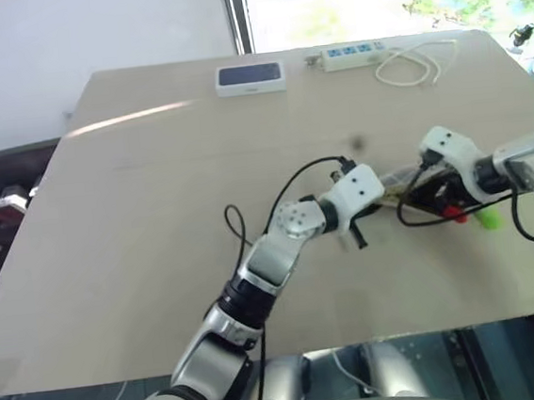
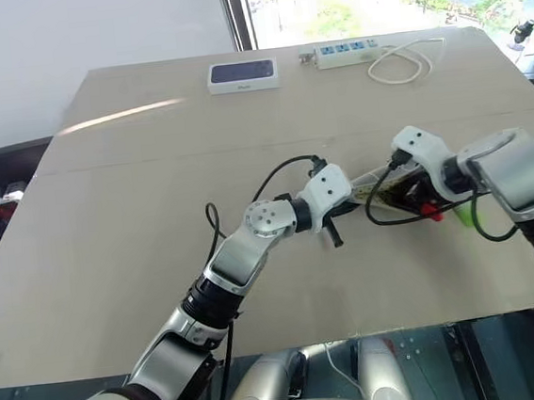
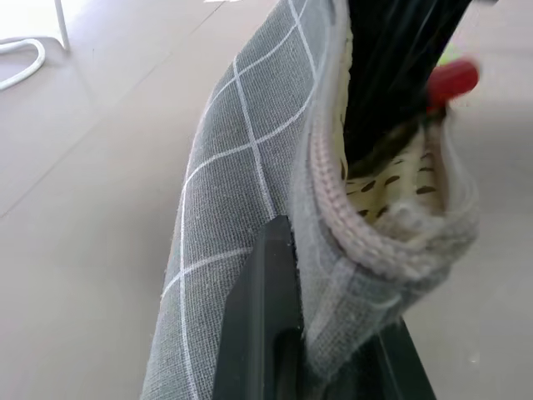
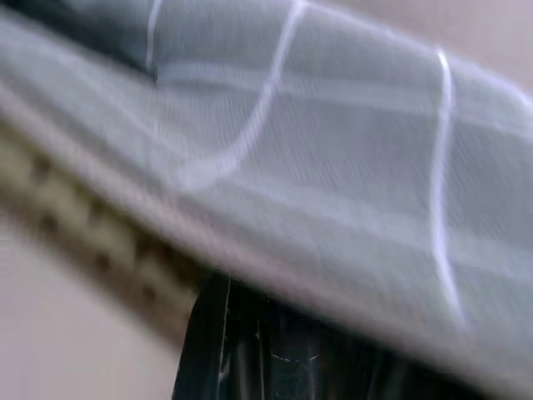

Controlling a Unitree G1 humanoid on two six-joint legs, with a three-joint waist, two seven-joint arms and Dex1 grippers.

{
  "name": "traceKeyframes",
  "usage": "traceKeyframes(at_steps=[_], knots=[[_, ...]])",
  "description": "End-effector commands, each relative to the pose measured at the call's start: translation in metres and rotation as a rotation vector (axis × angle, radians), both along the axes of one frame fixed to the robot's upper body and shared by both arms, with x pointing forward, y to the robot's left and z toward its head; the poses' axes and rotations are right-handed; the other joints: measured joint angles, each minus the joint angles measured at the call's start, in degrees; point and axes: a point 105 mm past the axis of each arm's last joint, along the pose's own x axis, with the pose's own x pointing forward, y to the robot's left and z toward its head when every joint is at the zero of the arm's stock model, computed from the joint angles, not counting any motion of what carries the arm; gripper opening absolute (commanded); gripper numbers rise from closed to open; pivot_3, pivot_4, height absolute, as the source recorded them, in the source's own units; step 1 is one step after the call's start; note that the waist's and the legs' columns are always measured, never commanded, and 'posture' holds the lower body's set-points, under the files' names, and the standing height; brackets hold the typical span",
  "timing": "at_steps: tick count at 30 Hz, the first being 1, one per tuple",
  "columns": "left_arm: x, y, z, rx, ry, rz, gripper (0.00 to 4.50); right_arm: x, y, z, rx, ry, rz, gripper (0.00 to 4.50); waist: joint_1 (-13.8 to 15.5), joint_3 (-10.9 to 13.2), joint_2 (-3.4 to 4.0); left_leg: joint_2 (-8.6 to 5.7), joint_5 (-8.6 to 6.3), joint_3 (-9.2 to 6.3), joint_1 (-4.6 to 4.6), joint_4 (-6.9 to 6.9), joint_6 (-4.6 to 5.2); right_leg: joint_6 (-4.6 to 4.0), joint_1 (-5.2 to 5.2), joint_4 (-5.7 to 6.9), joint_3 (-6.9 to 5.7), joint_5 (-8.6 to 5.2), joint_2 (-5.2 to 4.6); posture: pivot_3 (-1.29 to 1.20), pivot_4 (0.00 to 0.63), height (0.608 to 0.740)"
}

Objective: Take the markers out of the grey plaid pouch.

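Left gripper (image 3: 333,333) pinches the pouch (image 3: 241,183) rim; its wrist camera reveals a red marker (image 3: 452,79) inside. Right gripper's (image 1: 442,197) finger spread stays unclear.

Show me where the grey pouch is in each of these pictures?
Left eye view: pouch right of centre, between the two grippers.
Right eye view: pouch right of centre, again between them.
Left wrist view: pouch runs up the middle, its edge pinched by the left gripper.
Right wrist view: pouch stretches across the upper picture.
Shared landmark: the red marker at the pouch's mouth.
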Motion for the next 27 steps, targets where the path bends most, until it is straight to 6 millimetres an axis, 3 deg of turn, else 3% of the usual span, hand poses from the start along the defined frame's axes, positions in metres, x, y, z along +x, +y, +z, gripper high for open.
traceKeyframes(at_steps=[1,11,16,21,27], knots=[[0.005,0.002,0.005,0.004,-0.064,0.01,0.0,-0.007,0.004,0.017,0.039,-0.02,0.071,0.34,-0.12,0.0,0.0,0.0,0.0,0.02,0.0,-0.01,0.0,0.0,-0.03,0.01,0.02,0.0,0.0,0.0,0.15,0.74],[0.029,0.027,0.006,0.006,-0.078,0.126,0.0,-0.017,-0.001,0.028,0.111,-0.117,0.153,0.34,0.08,-0.01,0.0,0.01,0.0,0.02,-0.01,0.01,0.0,0.0,-0.04,0.06,0.01,0.0,0.0,0.0,0.15,0.74],[0.04,0.05,0.011,0.005,-0.084,0.19,0.0,-0.02,-0.014,0.013,0.069,-0.167,0.171,0.34,-0.02,0.0,0.0,0.01,0.0,0.03,-0.01,0.04,0.0,0.01,-0.03,0.08,0.01,0.0,0.01,0.0,0.15,0.74],[0.043,0.079,0.015,0.013,-0.078,0.24,0.0,0.003,-0.041,-0.007,-0.001,-0.219,-0.038,0.34,-0.19,-0.01,0.0,0.02,0.01,0.15,0.04,0.07,-0.02,0.0,-0.09,0.24,0.1,0.0,0.03,0.0,0.15,0.74],[0.041,0.12,0.02,0.001,-0.058,0.314,0.0,0.013,-0.046,-0.008,0.039,-0.271,-0.113,3.21,-0.14,-0.01,0.01,0.02,0.01,0.17,-0.05,0.04,-0.02,0.0,-0.2,0.23,0.17,0.0,0.03,0.0,0.15,0.74]])
